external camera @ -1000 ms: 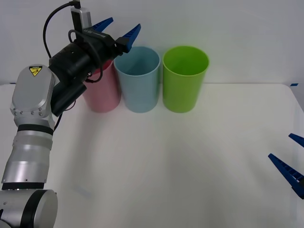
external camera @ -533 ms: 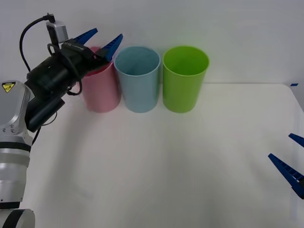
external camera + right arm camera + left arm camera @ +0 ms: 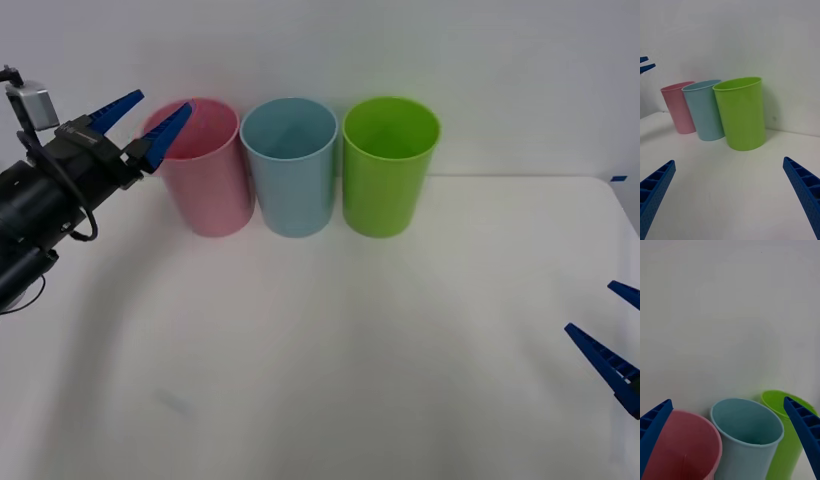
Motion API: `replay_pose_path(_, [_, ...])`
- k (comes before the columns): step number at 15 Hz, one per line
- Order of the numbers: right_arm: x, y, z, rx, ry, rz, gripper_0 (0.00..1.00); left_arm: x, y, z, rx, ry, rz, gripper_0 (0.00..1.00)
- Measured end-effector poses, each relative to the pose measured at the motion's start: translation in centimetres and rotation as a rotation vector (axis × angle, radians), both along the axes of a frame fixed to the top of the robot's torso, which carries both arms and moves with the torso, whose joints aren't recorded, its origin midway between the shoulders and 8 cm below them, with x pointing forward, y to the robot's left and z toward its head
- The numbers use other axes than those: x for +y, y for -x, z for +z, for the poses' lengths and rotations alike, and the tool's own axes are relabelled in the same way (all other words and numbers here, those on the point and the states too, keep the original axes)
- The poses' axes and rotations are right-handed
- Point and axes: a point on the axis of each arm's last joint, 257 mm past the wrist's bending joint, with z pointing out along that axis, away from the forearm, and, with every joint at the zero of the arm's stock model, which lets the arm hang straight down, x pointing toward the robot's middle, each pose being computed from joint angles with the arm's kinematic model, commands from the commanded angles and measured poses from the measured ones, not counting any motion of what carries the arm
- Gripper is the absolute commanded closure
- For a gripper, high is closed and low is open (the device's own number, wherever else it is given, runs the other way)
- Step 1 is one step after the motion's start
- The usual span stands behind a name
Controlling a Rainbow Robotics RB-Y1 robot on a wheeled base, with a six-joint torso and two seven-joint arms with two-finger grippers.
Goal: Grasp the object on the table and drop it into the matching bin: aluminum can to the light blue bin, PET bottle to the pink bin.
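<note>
Both fingers of the left claw [image 3: 147, 119] (spread, empty) have pulled back beside the pink bin [image 3: 205, 185].

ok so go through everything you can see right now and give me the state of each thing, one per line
left gripper: open, empty, raised beside the pink bin's rim
right gripper: open, empty, low at the table's right edge
pink bin: upright, leftmost of the row
light blue bin: upright, middle, what shows of its inside is bare
lime green bin: upright, rightmost
table: white, bearing the three bins
</note>
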Motion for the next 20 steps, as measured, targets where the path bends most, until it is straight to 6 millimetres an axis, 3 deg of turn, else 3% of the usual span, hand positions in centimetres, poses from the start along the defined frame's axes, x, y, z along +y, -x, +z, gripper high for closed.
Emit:
replay_pose_path(8, [0.0,0.0,0.0,0.000,0.000,0.000,0.00,6.2,5.2,-2.2,0.040,-0.005,0.006,0.00])
replay_pose_path(20, [0.0,0.0,0.0,0.000,0.000,0.000,0.00,12.8,13.0,-7.3,0.095,-0.174,0.021,0.00])
